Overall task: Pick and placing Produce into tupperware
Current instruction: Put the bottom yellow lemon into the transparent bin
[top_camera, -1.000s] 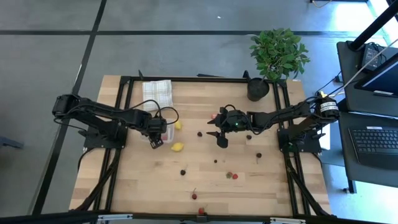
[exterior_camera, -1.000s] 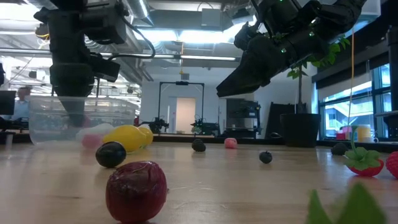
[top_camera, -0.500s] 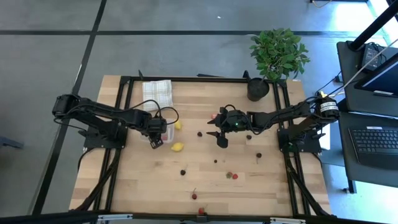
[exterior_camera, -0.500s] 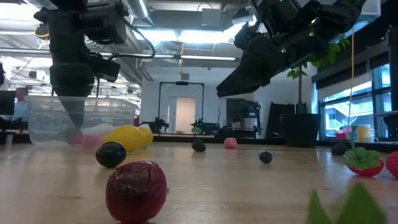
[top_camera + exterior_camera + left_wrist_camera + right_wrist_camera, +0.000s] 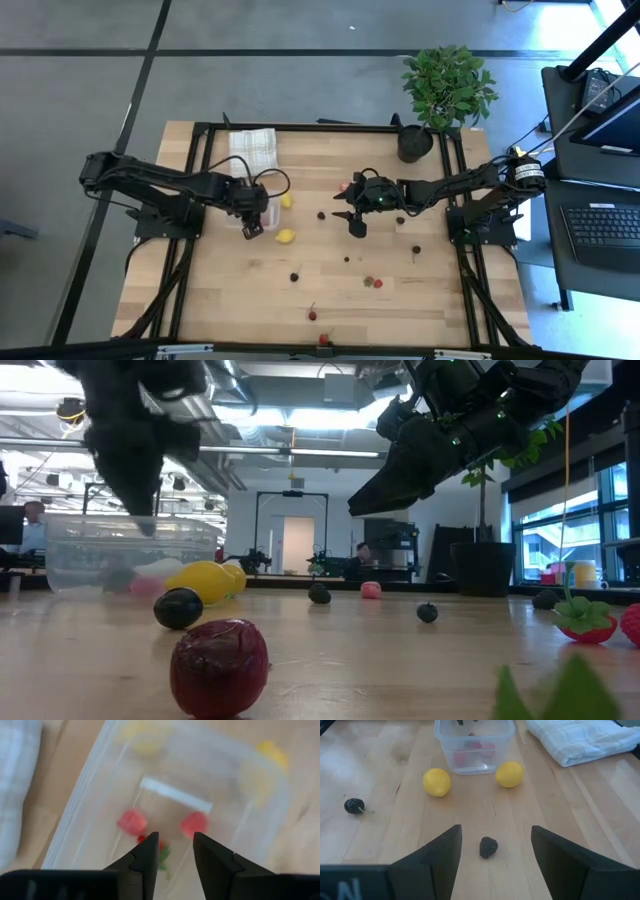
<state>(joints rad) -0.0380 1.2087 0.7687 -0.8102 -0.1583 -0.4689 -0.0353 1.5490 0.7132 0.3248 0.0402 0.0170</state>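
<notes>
Tupperware (image 5: pixel 253 212) sits on the left part of the wooden table (image 5: pixel 440 300) in the high view, just below the folded checked cloth (image 5: pixel 252 150). The left gripper (image 5: pixel 251 219) hangs over it. Two yellow lemons lie just to its right, one (image 5: pixel 287 201) higher and one (image 5: pixel 286 236) lower. The right gripper (image 5: pixel 352 214) hovers near the table's middle, with a dark berry (image 5: pixel 321 214) beside it. More small fruit is scattered toward the near edge, among them a red strawberry (image 5: pixel 378 283). A potted plant (image 5: pixel 446 84) stands at the far right corner.

From the low view, the clear tupperware (image 5: pixel 130 553) stands on the left with pink pieces inside, and the left gripper (image 5: pixel 135 485) is above its rim. A lemon (image 5: pixel 205 581) and a dark cherry (image 5: pixel 178 607) lie in front of it, a large dark red fruit (image 5: pixel 219 665) closest to the camera.

The left wrist view looks down into the container (image 5: pixel 100 785); its fingers (image 5: pixel 146 857) stand apart, holding nothing, above two red strawberries (image 5: pixel 132 821) on the floor of the box.

The right wrist view shows that gripper's fingers (image 5: pixel 440 855) spread wide and empty, the dark berry (image 5: pixel 488 847) on the table between them. Beyond are both lemons (image 5: pixel 436 782), the tupperware (image 5: pixel 474 742) and the cloth (image 5: pixel 580 739).

The letters "ON" can be read on the gripper at the lower left of the right wrist view.
</notes>
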